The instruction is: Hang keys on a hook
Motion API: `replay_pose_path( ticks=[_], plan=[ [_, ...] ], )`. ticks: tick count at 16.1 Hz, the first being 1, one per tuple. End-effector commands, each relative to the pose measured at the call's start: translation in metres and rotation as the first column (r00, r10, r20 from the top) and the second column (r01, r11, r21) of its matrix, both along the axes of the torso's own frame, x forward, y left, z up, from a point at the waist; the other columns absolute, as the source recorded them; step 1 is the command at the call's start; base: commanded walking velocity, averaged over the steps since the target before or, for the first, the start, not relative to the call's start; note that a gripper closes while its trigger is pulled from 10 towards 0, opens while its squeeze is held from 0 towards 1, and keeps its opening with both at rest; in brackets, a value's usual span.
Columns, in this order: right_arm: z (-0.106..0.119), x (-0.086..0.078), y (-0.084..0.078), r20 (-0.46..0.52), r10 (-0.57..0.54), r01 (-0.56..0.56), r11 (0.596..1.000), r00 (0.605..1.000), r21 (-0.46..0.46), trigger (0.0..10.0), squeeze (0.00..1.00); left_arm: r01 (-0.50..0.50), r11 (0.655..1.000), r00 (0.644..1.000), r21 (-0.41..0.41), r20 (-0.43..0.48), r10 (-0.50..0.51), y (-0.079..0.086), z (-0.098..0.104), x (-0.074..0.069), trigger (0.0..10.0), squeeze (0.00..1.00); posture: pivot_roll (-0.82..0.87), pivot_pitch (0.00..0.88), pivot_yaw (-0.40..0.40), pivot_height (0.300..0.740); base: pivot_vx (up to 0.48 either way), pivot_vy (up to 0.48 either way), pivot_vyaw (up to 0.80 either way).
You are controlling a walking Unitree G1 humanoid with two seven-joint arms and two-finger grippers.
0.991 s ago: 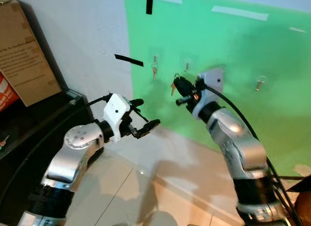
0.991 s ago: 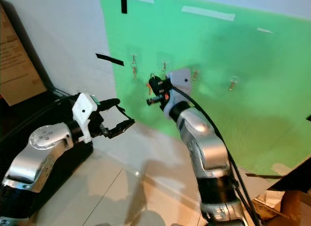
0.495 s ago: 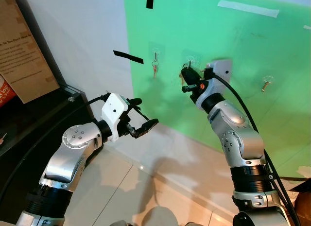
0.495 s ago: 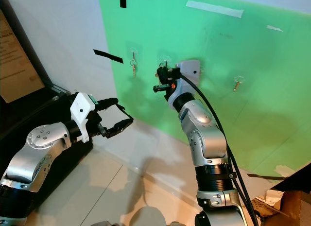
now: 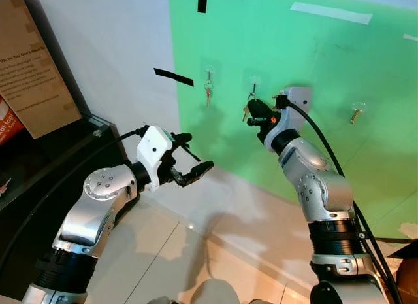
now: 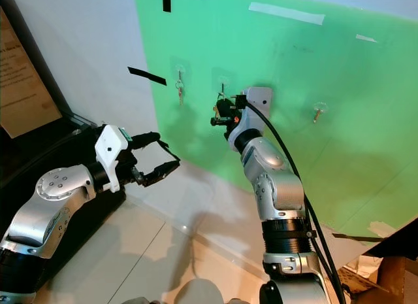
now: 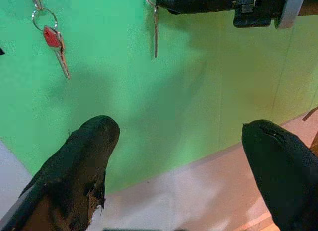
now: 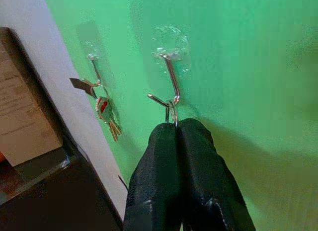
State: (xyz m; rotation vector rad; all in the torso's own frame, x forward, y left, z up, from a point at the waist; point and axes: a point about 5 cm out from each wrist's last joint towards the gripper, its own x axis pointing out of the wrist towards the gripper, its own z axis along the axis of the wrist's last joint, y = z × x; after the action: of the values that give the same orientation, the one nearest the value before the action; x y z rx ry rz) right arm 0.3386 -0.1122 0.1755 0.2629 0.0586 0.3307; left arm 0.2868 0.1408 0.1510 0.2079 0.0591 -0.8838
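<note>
A clear-backed metal hook [image 8: 171, 77] sticks out of the green sheet [image 5: 313, 68] on the wall. My right gripper [image 8: 177, 125] is shut on a key ring [image 8: 172, 111], and the ring is looped over the hook's upturned tip. The key [image 7: 156, 30] dangles below the black fingers [image 5: 256, 110]. On the neighbouring hook to the left hangs another ring with a red-headed key [image 7: 52, 37]. My left gripper [image 5: 194, 157] is held out lower and to the left, open, with nothing in it.
A third hook [image 5: 356, 110] on the right of the sheet is bare. A dark cabinet [image 5: 39, 173] with a cardboard box [image 5: 29, 68] stands at the left. Black tape strips [image 5: 173, 77] are stuck on the wall. Pale tiles [image 5: 196, 252] lie below.
My right gripper has moved with the keys over to the middle hook, and the ring now sits on the hook. The left arm has barely moved.
</note>
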Motion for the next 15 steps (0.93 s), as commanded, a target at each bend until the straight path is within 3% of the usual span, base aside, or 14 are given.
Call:
replay_pose_path(
  ticks=[1, 4, 5, 8, 10, 13, 15],
  plan=[
    [-0.013, 0.000, -0.003, -0.078, -0.020, 0.020, 1.000, 0.997, 0.006, 10.0, 0.00, 0.011, 1.000, 1.000, 0.000, 0.017, -0.011, -0.001, 0.006, 0.000, 10.0, 0.00, -0.04, 0.000, 0.016, 0.740, 0.000, 0.000, 0.00],
    [-0.011, 0.001, -0.004, -0.071, -0.025, 0.026, 1.000, 0.997, 0.015, 10.0, 0.00, 0.012, 1.000, 1.000, 0.001, 0.025, -0.012, -0.001, 0.007, 0.001, 10.0, 0.00, -0.04, 0.000, 0.018, 0.740, 0.000, 0.000, 0.00],
    [-0.008, 0.002, -0.006, -0.053, -0.041, 0.043, 0.998, 0.998, 0.036, 10.0, 1.00, 0.008, 1.000, 0.999, -0.002, 0.034, -0.008, -0.001, 0.008, 0.002, 10.0, 0.00, -0.04, 0.000, 0.018, 0.740, 0.000, 0.000, 0.00],
    [-0.004, 0.002, -0.012, -0.014, -0.080, 0.081, 0.997, 0.997, 0.019, 10.0, 1.00, 0.004, 1.000, 0.999, -0.005, 0.038, -0.003, -0.001, 0.008, 0.002, 10.0, 0.00, -0.04, 0.000, 0.018, 0.740, 0.000, 0.000, 0.00],
    [-0.003, -0.004, -0.013, 0.032, -0.047, 0.048, 0.999, 0.998, -0.024, 10.0, 1.00, -0.021, 1.000, 0.999, -0.011, 0.048, 0.022, 0.000, 0.008, 0.003, 10.0, 0.00, -0.04, 0.000, 0.016, 0.740, 0.000, 0.000, 0.00],
    [-0.007, -0.018, -0.017, 0.060, -0.023, 0.024, 0.999, 0.998, -0.022, 10.0, 1.00, -0.086, 0.996, 0.994, -0.037, 0.060, 0.088, 0.001, 0.008, 0.005, 10.0, 0.00, -0.05, 0.000, 0.017, 0.740, 0.000, 0.000, 0.00],
    [-0.013, -0.037, -0.021, 0.069, 0.003, 0.000, 0.999, 0.998, -0.042, 10.0, 1.00, -0.168, 0.982, 0.983, -0.087, 0.056, 0.173, 0.003, 0.006, 0.005, 10.0, 0.00, -0.05, 0.000, 0.013, 0.740, 0.000, 0.000, 0.00]
  ],
)
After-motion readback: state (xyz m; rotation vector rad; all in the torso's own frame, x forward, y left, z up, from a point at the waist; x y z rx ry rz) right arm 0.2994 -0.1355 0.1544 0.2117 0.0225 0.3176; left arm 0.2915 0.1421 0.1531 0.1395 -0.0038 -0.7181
